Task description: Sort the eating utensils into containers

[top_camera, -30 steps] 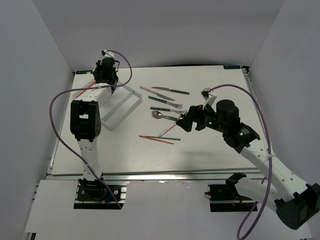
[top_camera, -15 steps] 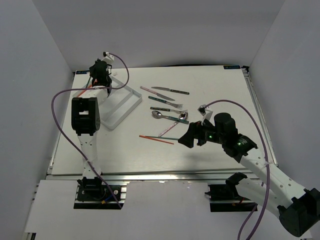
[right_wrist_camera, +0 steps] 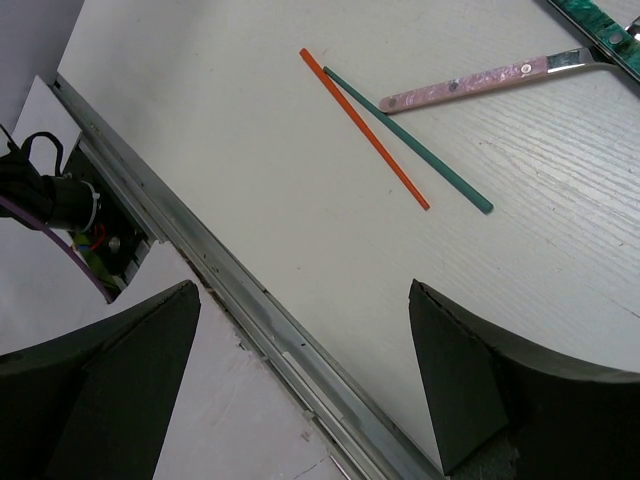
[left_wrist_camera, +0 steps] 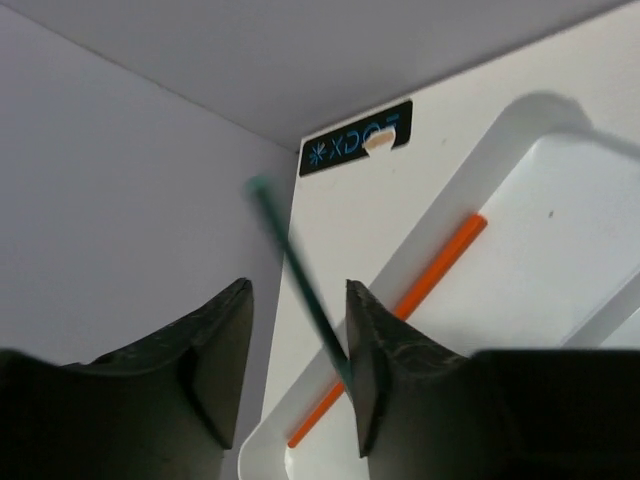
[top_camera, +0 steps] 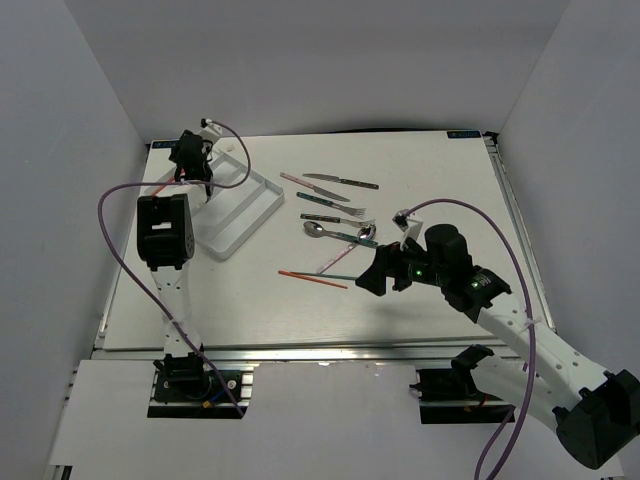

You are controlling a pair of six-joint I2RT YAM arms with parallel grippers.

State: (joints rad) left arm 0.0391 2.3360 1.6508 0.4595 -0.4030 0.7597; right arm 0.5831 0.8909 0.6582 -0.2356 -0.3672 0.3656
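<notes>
My left gripper (top_camera: 190, 158) is over the far left corner of the white cutlery tray (top_camera: 240, 205). In the left wrist view its jaws (left_wrist_camera: 298, 300) are open. A blurred teal chopstick (left_wrist_camera: 300, 275) leans on the right finger (left_wrist_camera: 385, 370) and is not clamped. An orange chopstick (left_wrist_camera: 425, 285) lies in the tray's outer compartment (left_wrist_camera: 480, 160). My right gripper (top_camera: 372, 276) is open and empty, above the table near an orange chopstick (right_wrist_camera: 365, 130), a teal chopstick (right_wrist_camera: 410, 140) and a pink-handled utensil (right_wrist_camera: 470, 82).
Several knives, forks and a spoon (top_camera: 320, 230) lie in a cluster right of the tray, around a knife (top_camera: 345, 182). The table's metal front rail (right_wrist_camera: 230, 290) runs along the near edge. The left enclosure wall (left_wrist_camera: 120, 200) is close to the left gripper.
My left gripper moved left to the tray's far corner, and the teal chopstick now sits loose between its jaws. My right gripper drew back from the utensil cluster toward the near edge.
</notes>
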